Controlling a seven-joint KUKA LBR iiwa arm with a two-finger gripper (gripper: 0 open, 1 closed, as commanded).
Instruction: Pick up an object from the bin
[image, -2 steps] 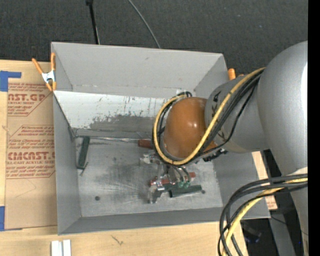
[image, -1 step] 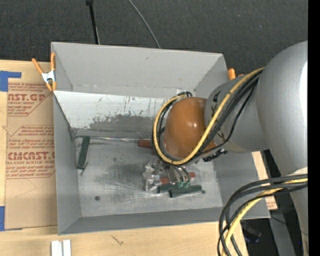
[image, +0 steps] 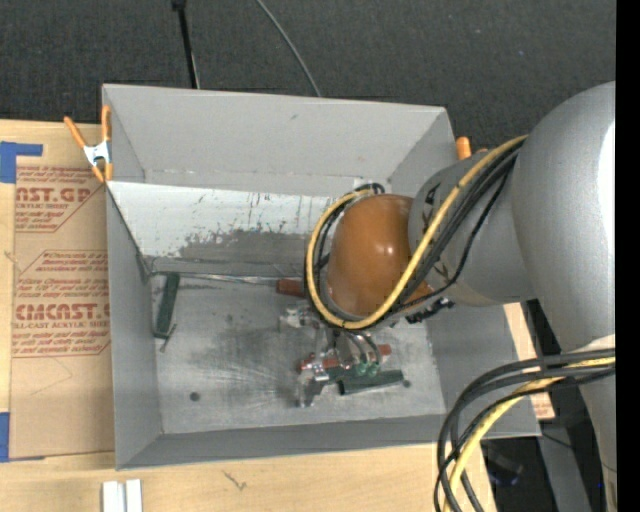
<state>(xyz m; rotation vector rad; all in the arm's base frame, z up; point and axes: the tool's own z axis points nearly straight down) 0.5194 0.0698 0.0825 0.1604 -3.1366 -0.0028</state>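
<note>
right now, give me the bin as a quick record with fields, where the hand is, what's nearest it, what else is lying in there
bin: grey metal, scuffed floor
arm: reaches in from the right, orange cover on its wrist
hand: low over the floor near the front right corner
nearest thing: green piece lying just right of the hand
other things: dark green bar by the left wall; reddish-brown piece near the back wall; small pale piece mid-floor
held: cannot tell
</note>
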